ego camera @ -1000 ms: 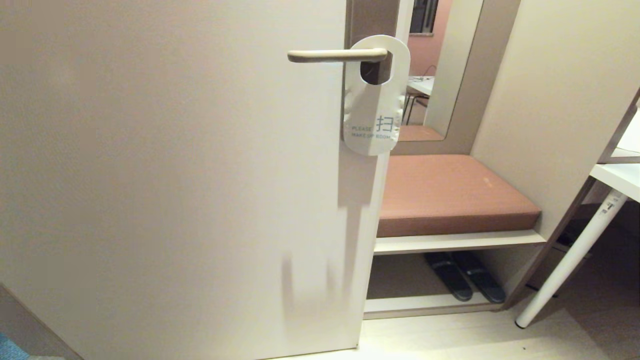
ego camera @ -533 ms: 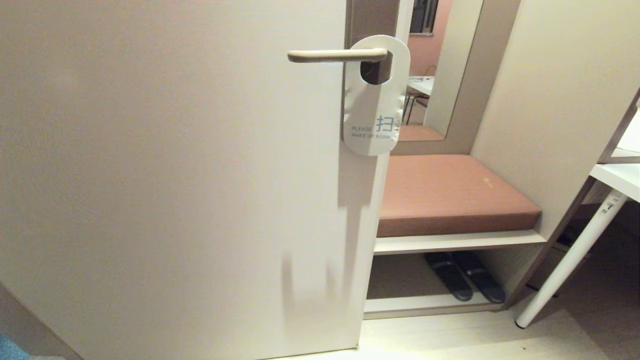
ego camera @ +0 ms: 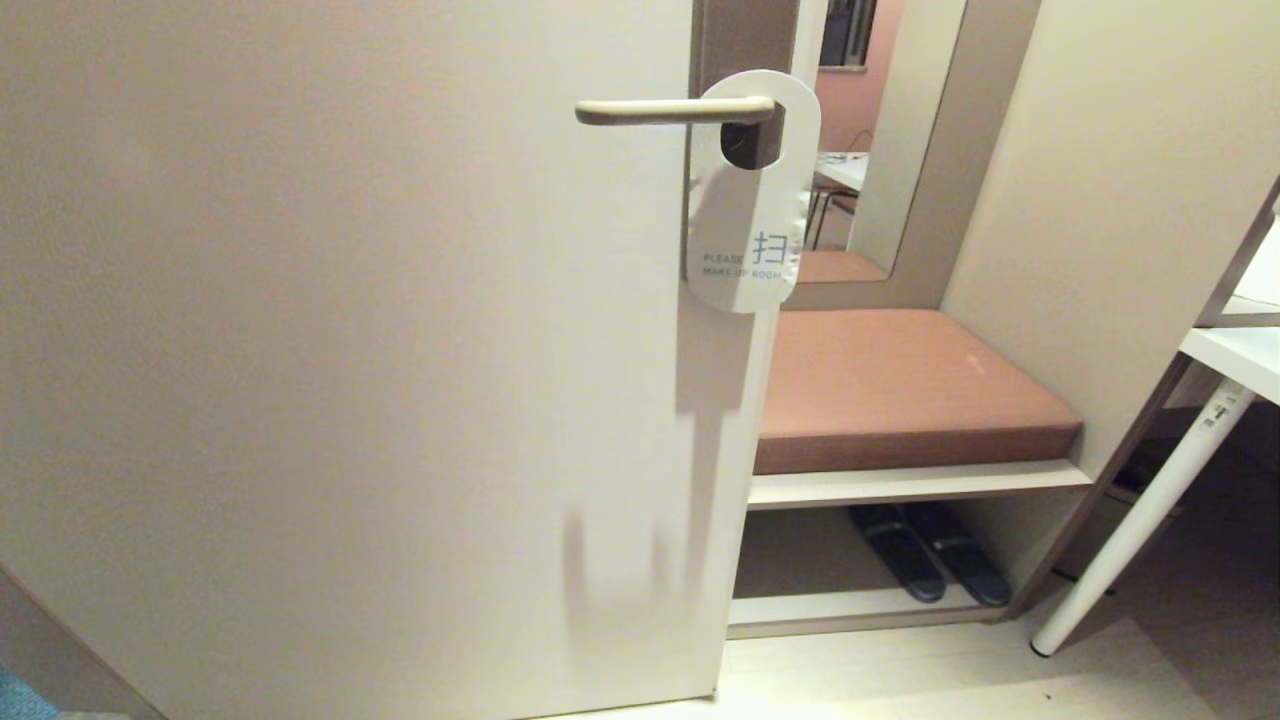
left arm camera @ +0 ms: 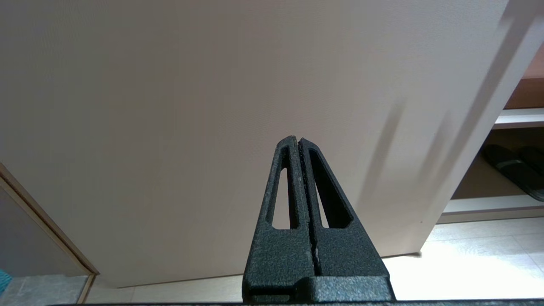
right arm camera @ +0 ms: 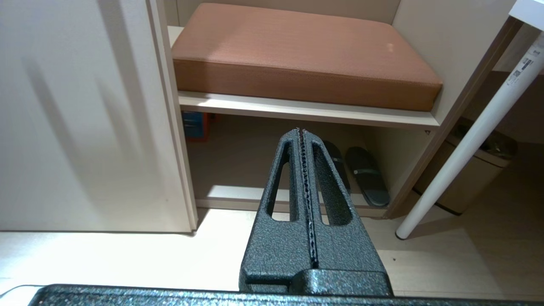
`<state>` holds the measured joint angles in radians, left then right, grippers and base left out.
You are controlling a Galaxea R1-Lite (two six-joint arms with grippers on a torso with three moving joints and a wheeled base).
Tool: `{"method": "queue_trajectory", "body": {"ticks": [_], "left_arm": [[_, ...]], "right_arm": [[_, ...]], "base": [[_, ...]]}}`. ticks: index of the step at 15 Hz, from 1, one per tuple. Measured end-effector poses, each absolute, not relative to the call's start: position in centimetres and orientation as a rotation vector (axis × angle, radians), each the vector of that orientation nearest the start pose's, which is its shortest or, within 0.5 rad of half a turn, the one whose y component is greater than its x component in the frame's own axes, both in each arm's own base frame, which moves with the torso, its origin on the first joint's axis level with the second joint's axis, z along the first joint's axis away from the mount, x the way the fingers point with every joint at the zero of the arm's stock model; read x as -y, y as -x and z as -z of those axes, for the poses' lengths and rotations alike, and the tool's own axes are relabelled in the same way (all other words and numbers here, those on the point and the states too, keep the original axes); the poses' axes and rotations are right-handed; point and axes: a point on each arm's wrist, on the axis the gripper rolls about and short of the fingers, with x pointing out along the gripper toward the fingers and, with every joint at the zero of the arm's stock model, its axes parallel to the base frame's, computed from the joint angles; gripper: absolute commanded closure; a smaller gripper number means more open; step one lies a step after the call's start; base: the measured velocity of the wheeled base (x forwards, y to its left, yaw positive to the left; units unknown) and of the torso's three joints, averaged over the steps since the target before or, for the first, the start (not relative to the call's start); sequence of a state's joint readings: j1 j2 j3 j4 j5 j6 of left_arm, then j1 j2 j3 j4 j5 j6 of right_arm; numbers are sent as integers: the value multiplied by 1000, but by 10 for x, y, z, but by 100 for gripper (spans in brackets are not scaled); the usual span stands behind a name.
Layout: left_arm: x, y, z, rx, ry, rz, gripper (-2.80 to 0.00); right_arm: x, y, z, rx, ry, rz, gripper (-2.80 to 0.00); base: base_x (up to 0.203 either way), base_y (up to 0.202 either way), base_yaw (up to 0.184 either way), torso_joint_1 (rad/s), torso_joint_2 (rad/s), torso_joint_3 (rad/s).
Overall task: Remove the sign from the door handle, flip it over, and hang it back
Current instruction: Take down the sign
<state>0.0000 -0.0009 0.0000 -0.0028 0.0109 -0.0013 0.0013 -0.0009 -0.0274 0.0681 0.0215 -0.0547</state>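
Note:
The sign [ego camera: 745, 220] hangs from the door handle [ego camera: 672, 110], its white "MAKE UP ROOM" side facing me, at the top of the head view. The handle is a slim cream lever on a brownish backplate [ego camera: 745, 40] near the door's right edge. Neither arm shows in the head view. My left gripper [left arm camera: 297, 140] is shut and empty, low down, facing the plain door panel [left arm camera: 212, 106]. My right gripper [right arm camera: 301, 131] is shut and empty too, low down, pointing toward the shelf under the bench. The sign and handle are out of both wrist views.
To the right of the door stands a bench with a brown cushion [ego camera: 900, 390] and a pair of dark slippers [ego camera: 925, 565] on the shelf below. A white table leg [ego camera: 1140, 525] slants down at the far right. A mirror [ego camera: 880, 140] stands behind the bench.

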Motion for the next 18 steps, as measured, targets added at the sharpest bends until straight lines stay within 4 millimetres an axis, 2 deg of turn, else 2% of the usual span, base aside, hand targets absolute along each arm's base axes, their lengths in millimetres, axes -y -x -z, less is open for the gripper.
{"method": "queue_trajectory", "body": {"ticks": [5,10,12,14,18], "left_arm": [[0,23,-76,4,1,-11,0],[0,23,-76,4,1,-11,0],[0,23,-76,4,1,-10,0],[0,23,-76,4,1,-10,0],[0,23,-76,4,1,-11,0]], "right_arm": [[-1,26,-80,-29,56,-26,0],[-2,30,-106,6,54,-92,0],[-2,26,-128,-4,44,-92,0],[-2,16,-159,-2,31,-81,0],[0,-23,-227,7,-5,-6,0]], "base": [[0,0,0,0,0,0],[0,0,0,0,0,0],[0,0,0,0,0,0],[0,0,0,0,0,0],[0,0,0,0,0,0]]}}
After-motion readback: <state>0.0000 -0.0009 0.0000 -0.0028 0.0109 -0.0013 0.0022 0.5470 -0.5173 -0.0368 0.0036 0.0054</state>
